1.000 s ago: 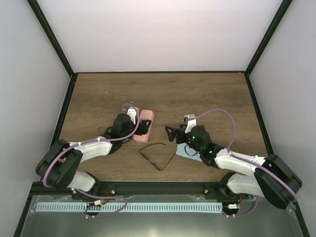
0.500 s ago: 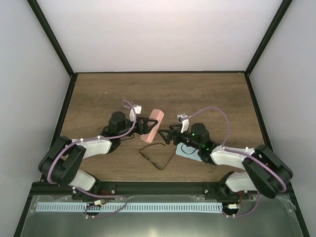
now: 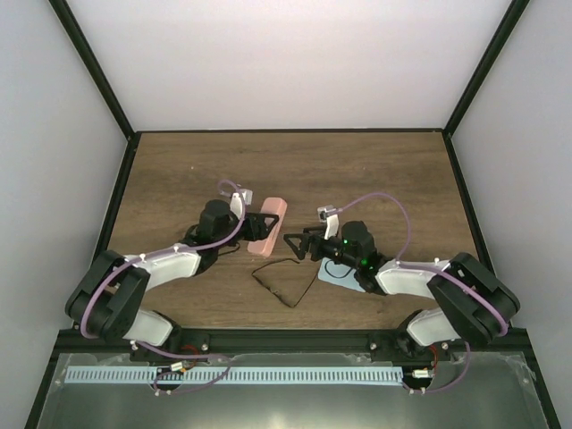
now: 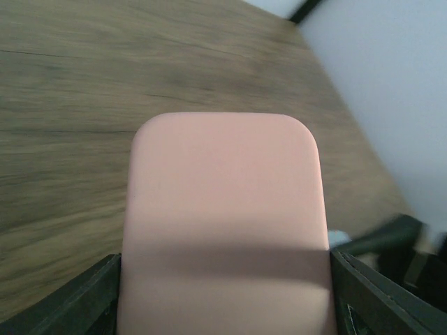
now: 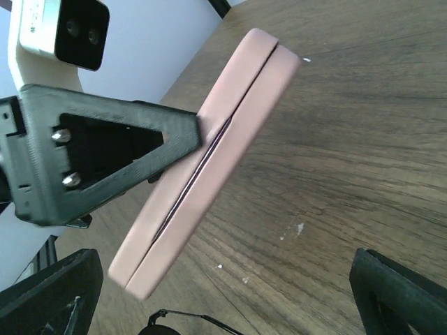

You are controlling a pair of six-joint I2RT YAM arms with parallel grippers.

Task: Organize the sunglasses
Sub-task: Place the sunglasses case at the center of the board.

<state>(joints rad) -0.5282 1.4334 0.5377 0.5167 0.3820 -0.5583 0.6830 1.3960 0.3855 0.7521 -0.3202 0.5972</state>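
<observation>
Pink case (image 3: 268,225) tilted above wood table (image 3: 357,170); lt-blue cloth (image 3: 335,278) flat nearby.

Pink case (image 3: 273,217) aloft in left jaws

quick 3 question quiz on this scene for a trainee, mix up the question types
1. True or false: the left gripper is closed on the pink case.
2. Fill in: the right gripper holds nothing and its jaws stand ____.
3. Where are the sunglasses? A) inside the pink case B) lying on the table between the two arms C) in the right gripper

Key: 1 true; 2 open; 3 B
</observation>
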